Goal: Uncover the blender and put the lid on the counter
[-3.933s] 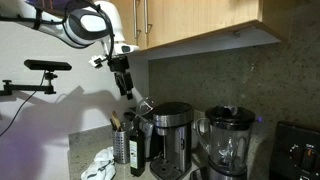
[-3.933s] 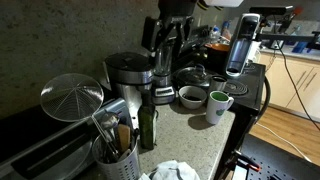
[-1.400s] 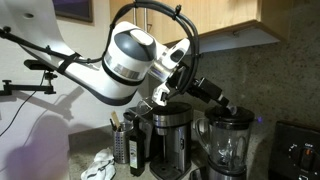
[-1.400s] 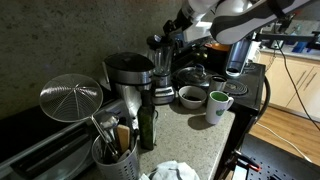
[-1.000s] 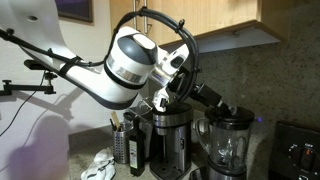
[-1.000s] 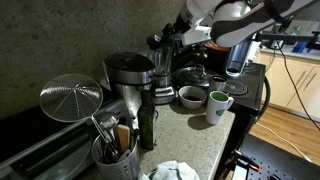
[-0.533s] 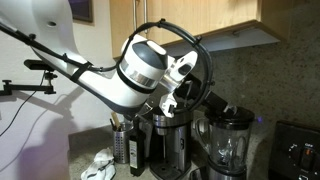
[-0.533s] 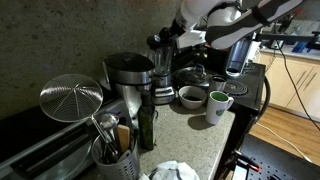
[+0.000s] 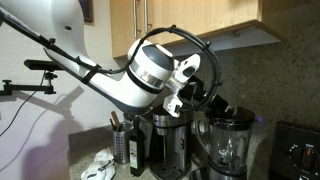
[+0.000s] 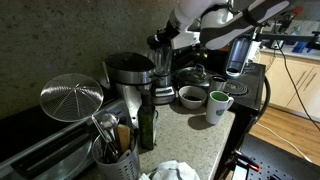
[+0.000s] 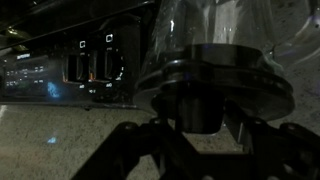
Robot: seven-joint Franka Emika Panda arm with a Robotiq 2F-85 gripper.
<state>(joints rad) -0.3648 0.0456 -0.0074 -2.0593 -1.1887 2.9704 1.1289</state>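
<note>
The blender (image 9: 228,143) is a clear jar on a dark base, standing beside the coffee maker (image 9: 172,135). Its dark round lid (image 9: 230,116) sits on the jar's rim. My gripper (image 9: 222,104) reaches down onto the lid from the side. In the wrist view the lid (image 11: 215,72) fills the middle and its raised knob stands between my two dark fingers. There my gripper (image 11: 203,115) flanks the knob closely, but the picture is too dark to show contact. In an exterior view only part of the blender's lid is hidden behind my gripper (image 10: 160,44). The speckled counter (image 10: 200,132) lies below.
A dark bottle (image 10: 147,120) and a utensil holder (image 10: 115,152) stand in front of the coffee maker (image 10: 128,75). A white mug (image 10: 219,103), a bowl (image 10: 190,96) and a crumpled cloth (image 10: 175,170) lie on the counter. Wooden cupboards (image 9: 200,20) hang close above.
The arm has swung further over toward the blender and the wrist has turned, bringing the gripper to the lid. Blender and lid have not moved.
</note>
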